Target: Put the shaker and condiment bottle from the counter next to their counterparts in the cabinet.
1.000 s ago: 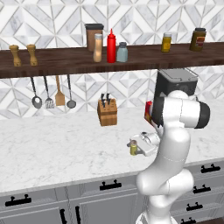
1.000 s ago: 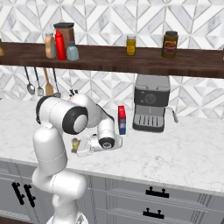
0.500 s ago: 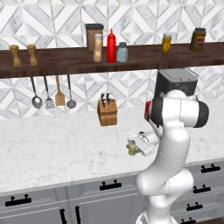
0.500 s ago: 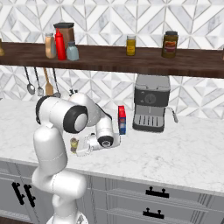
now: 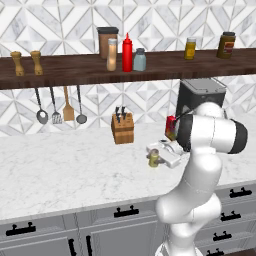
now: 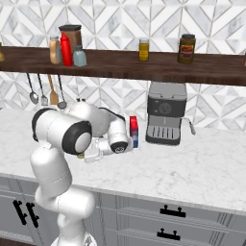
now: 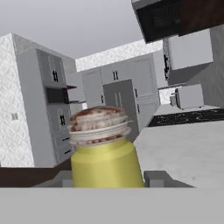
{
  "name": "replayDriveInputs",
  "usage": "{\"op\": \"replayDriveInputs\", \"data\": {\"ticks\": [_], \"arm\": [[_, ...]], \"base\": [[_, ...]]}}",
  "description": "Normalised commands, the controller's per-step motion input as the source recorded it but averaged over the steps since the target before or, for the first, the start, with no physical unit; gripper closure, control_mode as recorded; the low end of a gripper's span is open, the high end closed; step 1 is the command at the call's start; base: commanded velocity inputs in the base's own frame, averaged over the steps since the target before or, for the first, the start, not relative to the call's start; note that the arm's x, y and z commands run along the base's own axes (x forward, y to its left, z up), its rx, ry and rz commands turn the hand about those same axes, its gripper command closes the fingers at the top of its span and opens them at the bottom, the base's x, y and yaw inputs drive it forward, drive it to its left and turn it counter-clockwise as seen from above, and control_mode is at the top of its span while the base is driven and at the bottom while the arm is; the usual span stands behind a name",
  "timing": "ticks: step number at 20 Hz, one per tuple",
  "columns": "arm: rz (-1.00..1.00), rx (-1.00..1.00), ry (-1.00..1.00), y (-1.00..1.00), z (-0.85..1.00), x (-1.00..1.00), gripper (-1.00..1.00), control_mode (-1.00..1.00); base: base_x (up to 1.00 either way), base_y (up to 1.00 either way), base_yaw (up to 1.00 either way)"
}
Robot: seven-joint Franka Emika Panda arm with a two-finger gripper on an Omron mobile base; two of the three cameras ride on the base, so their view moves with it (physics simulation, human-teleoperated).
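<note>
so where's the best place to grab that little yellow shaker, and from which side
Grip the shaker across its smooth round body, below the ribbed cap, coming in level from the side. It is held upright above the counter, and the straight wall gives the fingers flat contact, while the cap is stepped and narrower. The gripper already sits at body height with a finger on each side.

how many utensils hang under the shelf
4, in a row below the shelf at its left end: ladle, slotted turner, wooden spatula, spoon. The arm hides none there.
</note>
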Motion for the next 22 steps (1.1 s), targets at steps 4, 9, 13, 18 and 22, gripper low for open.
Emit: {"op": "replayDriveInputs", "data": {"ticks": [4, 9, 13, 18, 22], "arm": [[0.00, -0.02, -0.29, 0.00, 1.00, -0.02, 1.00, -1.00], [0.00, 0.00, -0.23, -0.11, 0.97, -0.10, 1.00, -1.00], [-0.05, 0.02, -0.14, -0.41, 0.81, -0.08, 1.00, -1.00], [-0.11, 0.02, -0.06, -0.33, 0.90, 0.00, 1.00, -1.00], [-0.16, 0.03, 0.00, -0.23, 0.89, 0.00, 1.00, -1.00]], "base": [[0.00, 0.00, 0.00], [0.00, 0.00, 0.00], [0.00, 0.00, 0.00], [0.00, 0.00, 0.00], [0.00, 0.00, 0.00]]}}
